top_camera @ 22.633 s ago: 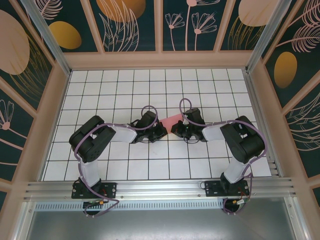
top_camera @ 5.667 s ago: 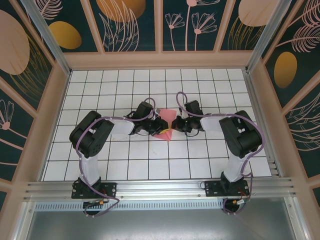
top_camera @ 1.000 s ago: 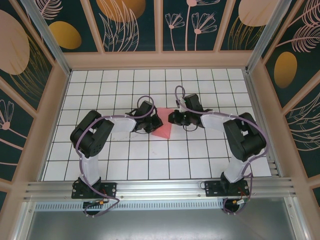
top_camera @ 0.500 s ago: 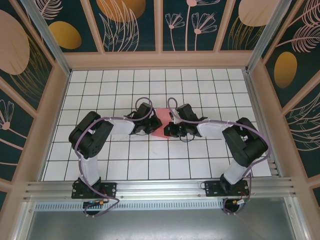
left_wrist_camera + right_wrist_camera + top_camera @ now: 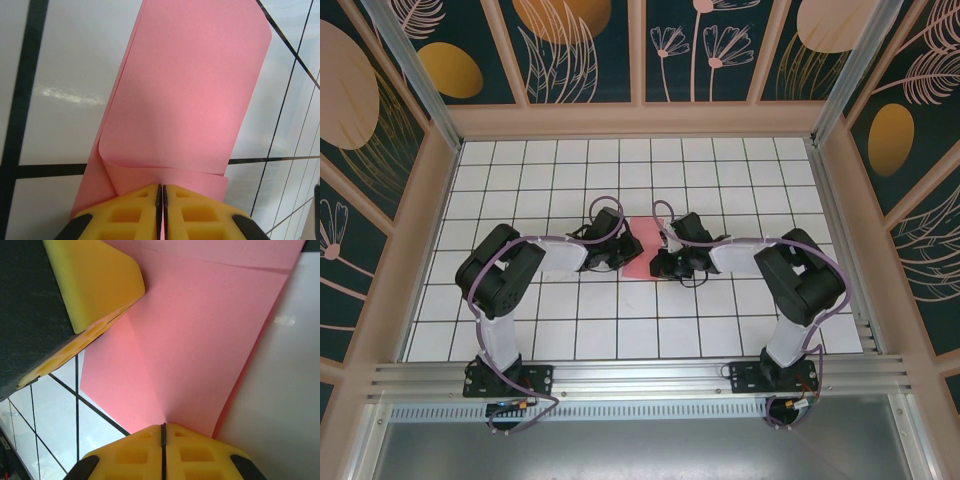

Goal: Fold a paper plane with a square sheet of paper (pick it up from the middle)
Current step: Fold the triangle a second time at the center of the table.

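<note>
The pink square sheet of paper (image 5: 640, 247) is folded over in layers and sits between the two grippers at the middle of the grid floor. My left gripper (image 5: 623, 252) is shut on one edge of it. In the left wrist view its yellow fingers (image 5: 125, 212) meet at the pinch (image 5: 160, 187), and the sheet (image 5: 190, 100) curls away above them. My right gripper (image 5: 659, 262) is shut on the opposite edge. In the right wrist view a crease in the sheet (image 5: 200, 340) runs up from the pinch (image 5: 163, 426), and a left finger (image 5: 95, 285) shows at the upper left.
The white grid floor (image 5: 720, 320) spreads around both arms, walled by a wooden frame (image 5: 640, 120) at the back and sides. An aluminium rail (image 5: 640, 375) runs along the near edge by the arm bases.
The right gripper has swung left and nearer, close to the left gripper. The pink sheet between them still looks about as wide from above. The left arm has moved too.
</note>
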`<state>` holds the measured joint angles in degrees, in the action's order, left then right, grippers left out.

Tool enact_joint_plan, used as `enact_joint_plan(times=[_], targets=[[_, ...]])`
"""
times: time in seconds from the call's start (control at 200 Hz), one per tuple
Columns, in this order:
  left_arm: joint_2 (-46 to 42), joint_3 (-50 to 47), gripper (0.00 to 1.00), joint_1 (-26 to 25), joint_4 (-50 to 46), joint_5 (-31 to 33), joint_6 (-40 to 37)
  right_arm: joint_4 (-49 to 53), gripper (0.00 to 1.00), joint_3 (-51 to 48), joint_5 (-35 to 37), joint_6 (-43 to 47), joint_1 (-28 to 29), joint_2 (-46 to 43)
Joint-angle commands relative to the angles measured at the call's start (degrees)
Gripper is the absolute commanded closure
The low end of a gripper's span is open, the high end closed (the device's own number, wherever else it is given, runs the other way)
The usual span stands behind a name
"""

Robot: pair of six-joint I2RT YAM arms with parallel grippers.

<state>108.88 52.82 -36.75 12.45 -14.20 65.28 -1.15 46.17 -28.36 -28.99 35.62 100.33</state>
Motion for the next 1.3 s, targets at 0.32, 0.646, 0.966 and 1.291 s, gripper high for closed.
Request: enact_joint_plan(times=[0.32,0.646,0.966,1.291], targets=[[0.77,-2.66,0.86,0.29,-5.81,2.58,0.95,1.93,0.9,-2.51,-1.11,0.15,-0.25,1.51],[0.08,-4.83,0.87,0.35,-5.74,3.17,1.54,6.03,0.91,-7.34,-2.34,1.95,-1.67,-5.31],[-0.51,-7.17,0.87,0.34,0.37,2.33,1.69,-1.82,0.91,-7.19,2.1,-1.84,-3.97,-16.58],[-0.58,-8.76,0.86,0.27,2.21,1.28,1.72,-4.02,0.92,-1.13,-2.08,-1.86,-1.92,-5.65]])
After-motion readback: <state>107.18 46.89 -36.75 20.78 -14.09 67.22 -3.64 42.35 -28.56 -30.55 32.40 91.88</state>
